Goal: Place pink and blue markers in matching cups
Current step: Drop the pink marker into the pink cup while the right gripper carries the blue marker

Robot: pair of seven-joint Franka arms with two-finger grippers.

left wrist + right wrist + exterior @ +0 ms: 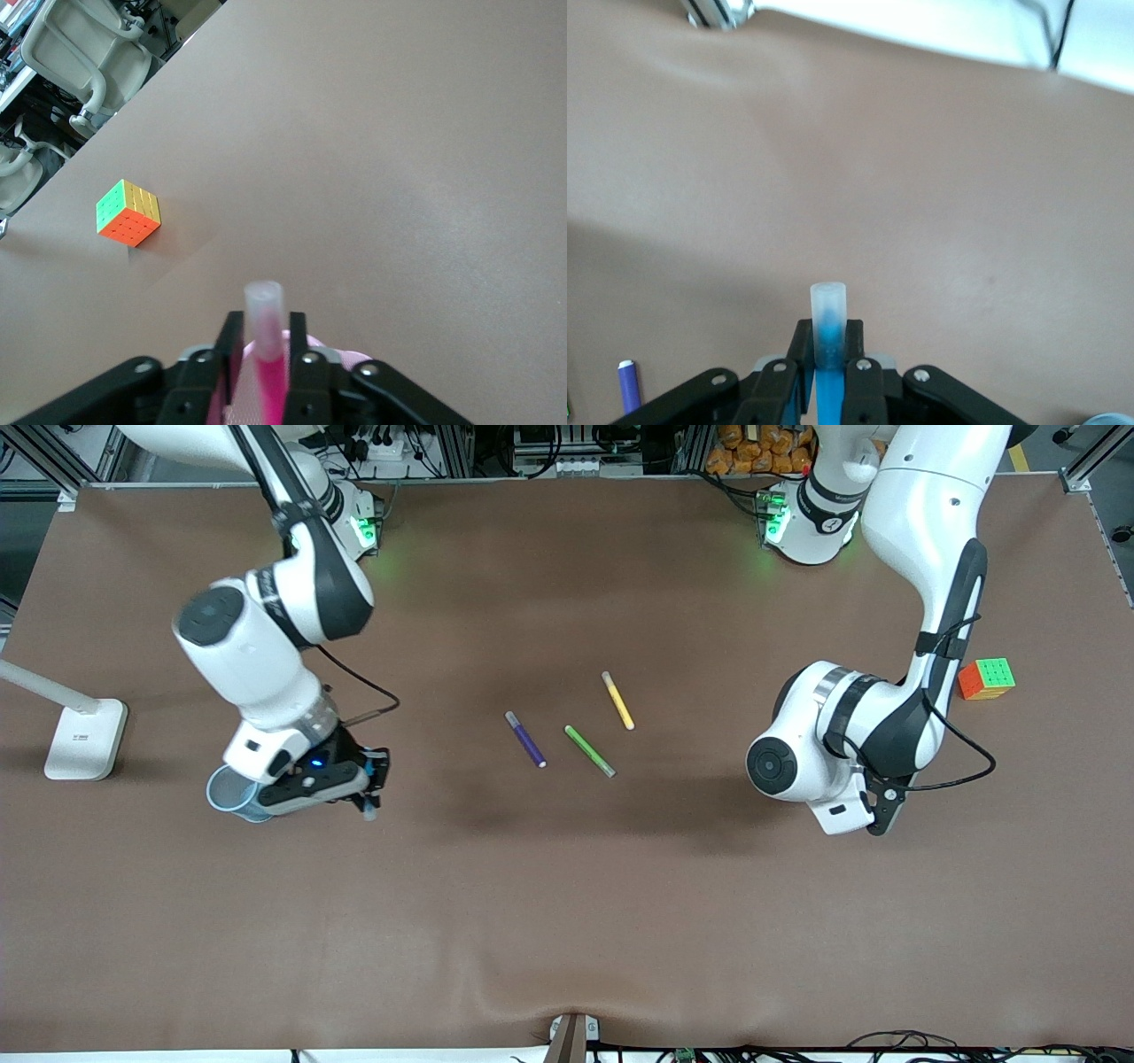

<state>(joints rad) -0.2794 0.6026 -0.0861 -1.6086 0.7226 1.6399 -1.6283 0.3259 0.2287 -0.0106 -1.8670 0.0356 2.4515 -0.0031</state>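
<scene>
Blue cup (229,793) under right hand (370,786)

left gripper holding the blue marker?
No. The left gripper is shut on the pink marker; the right gripper holds the blue marker.

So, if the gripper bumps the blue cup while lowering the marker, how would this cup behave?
The blue cup looks like thin, translucent plastic, so it is probably light and would slide or tip easily. Its round wall suggests it would roll if it fell. The right gripper, shut on the blue marker, sits right beside it.
</scene>
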